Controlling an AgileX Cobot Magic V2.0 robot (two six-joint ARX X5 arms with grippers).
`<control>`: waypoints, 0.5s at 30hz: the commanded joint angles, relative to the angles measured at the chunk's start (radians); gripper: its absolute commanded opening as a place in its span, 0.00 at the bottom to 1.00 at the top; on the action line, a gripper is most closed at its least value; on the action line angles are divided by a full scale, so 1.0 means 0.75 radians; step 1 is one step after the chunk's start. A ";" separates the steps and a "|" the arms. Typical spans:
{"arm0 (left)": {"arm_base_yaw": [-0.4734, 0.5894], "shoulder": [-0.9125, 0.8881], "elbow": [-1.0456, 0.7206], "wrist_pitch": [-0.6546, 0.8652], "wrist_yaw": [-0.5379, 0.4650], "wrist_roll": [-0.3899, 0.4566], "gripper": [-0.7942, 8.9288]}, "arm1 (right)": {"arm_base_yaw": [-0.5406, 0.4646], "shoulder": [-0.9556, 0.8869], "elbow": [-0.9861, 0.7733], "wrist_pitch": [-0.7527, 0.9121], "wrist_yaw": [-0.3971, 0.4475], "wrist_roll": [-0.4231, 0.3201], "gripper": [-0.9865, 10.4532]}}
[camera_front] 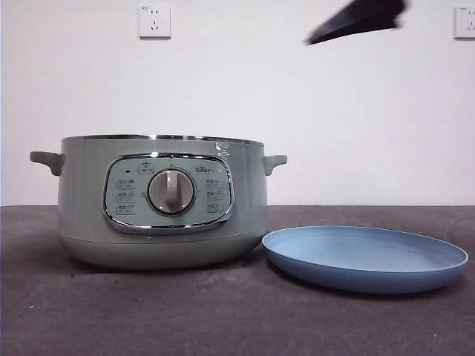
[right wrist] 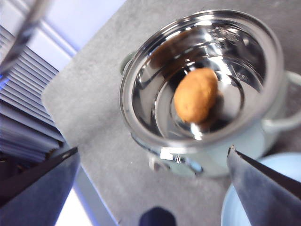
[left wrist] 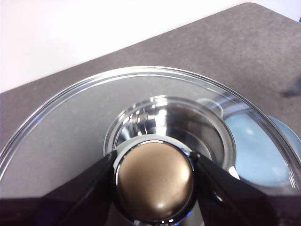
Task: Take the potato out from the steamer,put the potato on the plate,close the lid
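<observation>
From the front, the steamer (camera_front: 162,200) stands uncovered beside the empty plate (camera_front: 365,258). The left gripper (left wrist: 155,181) is clamped on the lid (left wrist: 84,127) by its knob, held aloft. The right gripper (right wrist: 153,155) hangs wide open and empty high up on the plate's side of the pot; the potato (right wrist: 195,94) lies in the bowl ahead and below, lengthwise roughly along its line of reach.

This looks like a lab or test room rather than a real kitchen: a bare white wall (camera_front: 297,96) with two power sockets (camera_front: 154,21), a dark grey table (camera_front: 185,311), and just one steamer (camera_front: 163,200) and a blue plate (camera_front: 365,258) set out on it.
</observation>
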 commanded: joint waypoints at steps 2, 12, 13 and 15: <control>0.005 -0.118 0.021 -0.032 -0.060 -0.050 0.07 | 0.101 0.238 0.204 0.002 0.092 0.014 0.63; 0.005 -0.329 0.021 -0.192 -0.091 -0.096 0.07 | 0.252 0.754 0.694 -0.095 0.400 -0.067 0.63; 0.005 -0.337 0.021 -0.201 -0.092 -0.095 0.07 | 0.258 0.786 0.712 -0.094 0.425 -0.068 0.63; 0.005 -0.354 0.021 -0.220 -0.091 -0.096 0.07 | 0.267 0.842 0.737 -0.093 0.474 -0.083 0.63</control>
